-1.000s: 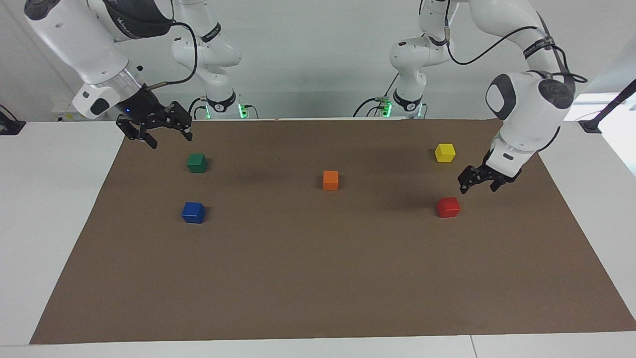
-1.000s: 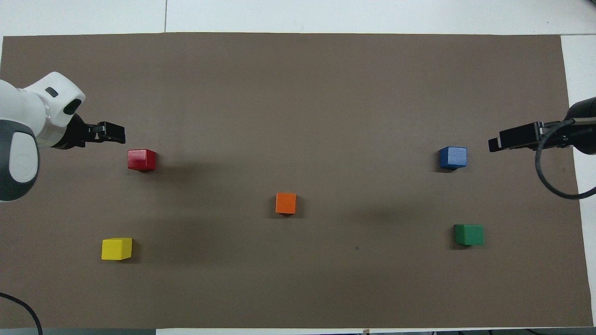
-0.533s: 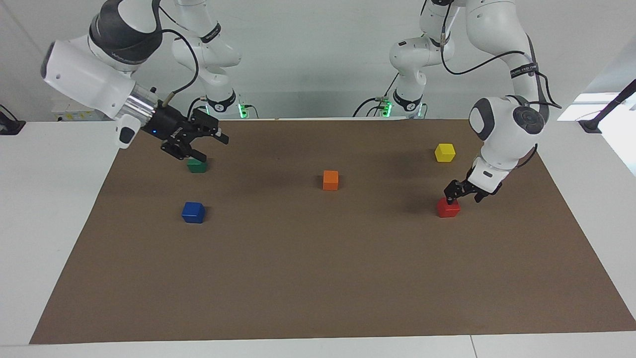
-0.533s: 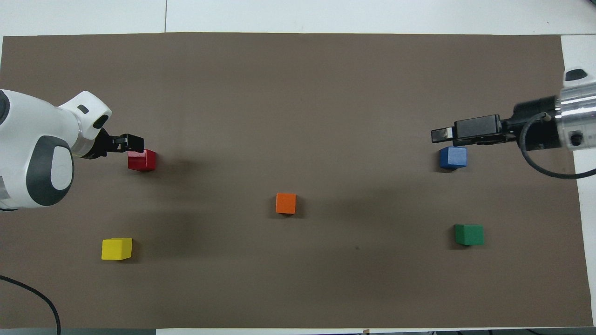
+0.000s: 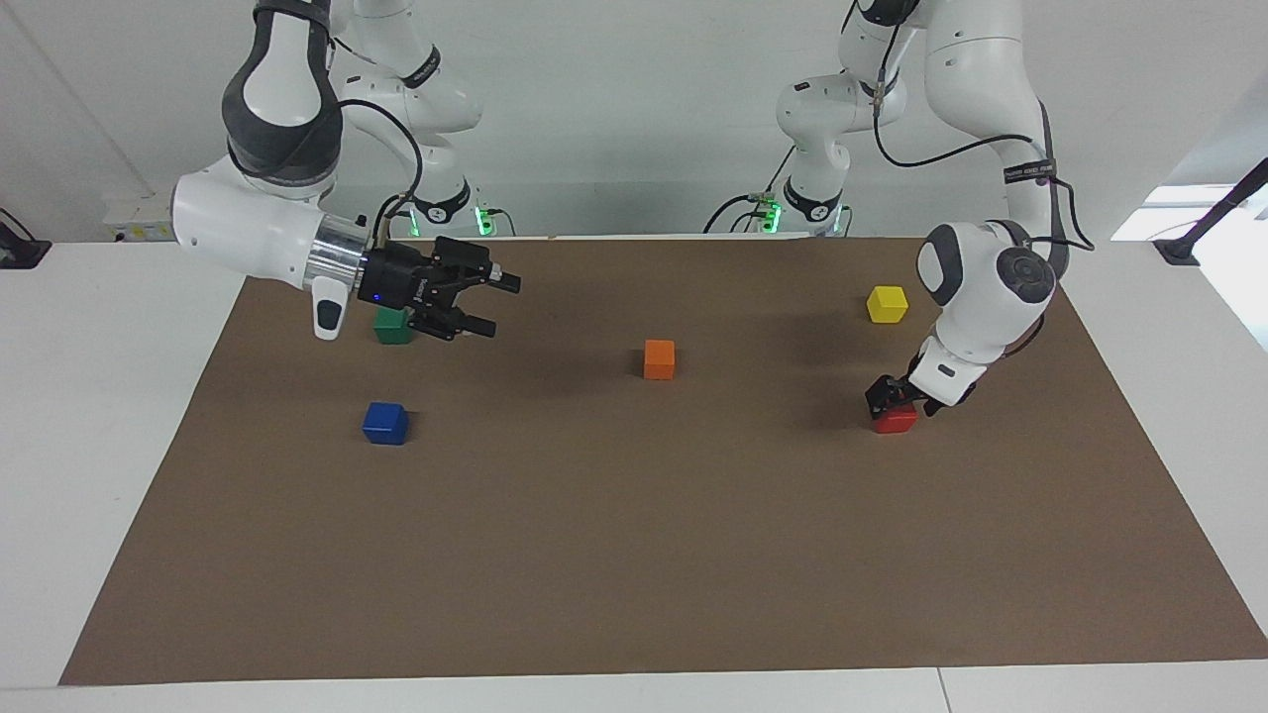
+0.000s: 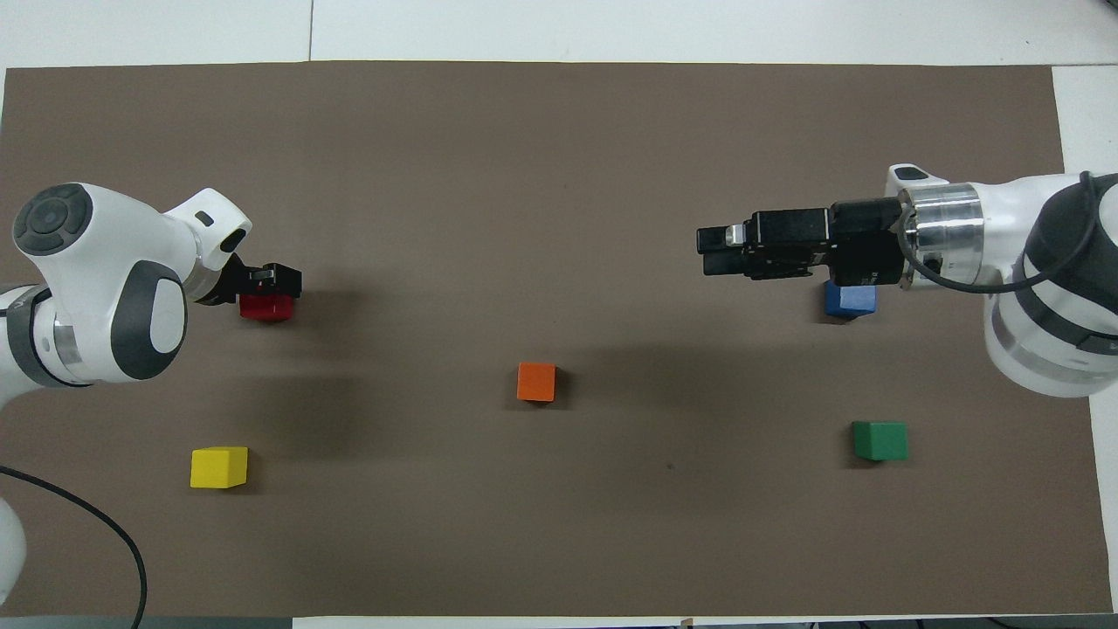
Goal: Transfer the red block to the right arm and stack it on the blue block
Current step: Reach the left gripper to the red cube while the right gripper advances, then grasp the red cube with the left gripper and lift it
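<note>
While the red block (image 5: pixel 895 420) sits on the brown mat (image 5: pixel 634 555) toward the left arm's end of the table, the left gripper (image 5: pixel 892 394) is down at it, fingers spread to either side of its top, not yet pinching. That arm bends sharply at the elbow, its forearm dropping steeply from above so the wrist points almost straight down. A yellow block (image 5: pixel 887 303) lies nearer the robots, an orange block (image 5: pixel 659 358) near the middle. Toward the other end, the right arm (image 5: pixel 263 223) stretches level over the mat, its right gripper (image 5: pixel 490 305) spread wide in the air, covering part of the green block (image 5: pixel 391 327). Well apart rests the blue block (image 5: pixel 385 423).
</note>
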You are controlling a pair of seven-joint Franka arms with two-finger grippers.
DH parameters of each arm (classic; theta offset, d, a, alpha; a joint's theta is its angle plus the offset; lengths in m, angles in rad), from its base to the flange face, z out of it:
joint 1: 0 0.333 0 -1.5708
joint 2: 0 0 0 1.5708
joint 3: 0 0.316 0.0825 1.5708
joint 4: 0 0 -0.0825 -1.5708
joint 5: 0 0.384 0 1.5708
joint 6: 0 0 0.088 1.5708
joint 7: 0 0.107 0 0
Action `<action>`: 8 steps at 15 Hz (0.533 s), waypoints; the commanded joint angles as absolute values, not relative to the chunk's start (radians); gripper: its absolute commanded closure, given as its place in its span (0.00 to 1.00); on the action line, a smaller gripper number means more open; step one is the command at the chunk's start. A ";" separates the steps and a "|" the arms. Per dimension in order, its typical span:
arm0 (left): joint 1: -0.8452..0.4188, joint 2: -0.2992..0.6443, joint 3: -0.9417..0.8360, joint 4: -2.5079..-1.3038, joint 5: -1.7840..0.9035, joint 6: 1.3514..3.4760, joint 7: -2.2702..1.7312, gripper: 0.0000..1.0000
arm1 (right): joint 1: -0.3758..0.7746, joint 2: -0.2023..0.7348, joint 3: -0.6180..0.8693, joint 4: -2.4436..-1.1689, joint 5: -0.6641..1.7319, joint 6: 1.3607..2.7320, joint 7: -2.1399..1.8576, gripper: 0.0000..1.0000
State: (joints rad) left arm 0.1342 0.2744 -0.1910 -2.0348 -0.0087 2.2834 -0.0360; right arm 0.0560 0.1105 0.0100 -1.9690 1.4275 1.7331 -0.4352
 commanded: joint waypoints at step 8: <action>0.115 0.247 -0.195 -1.846 -0.029 1.951 -0.231 1.00 | 0.182 0.362 0.020 -2.039 2.029 1.286 -0.672 0.00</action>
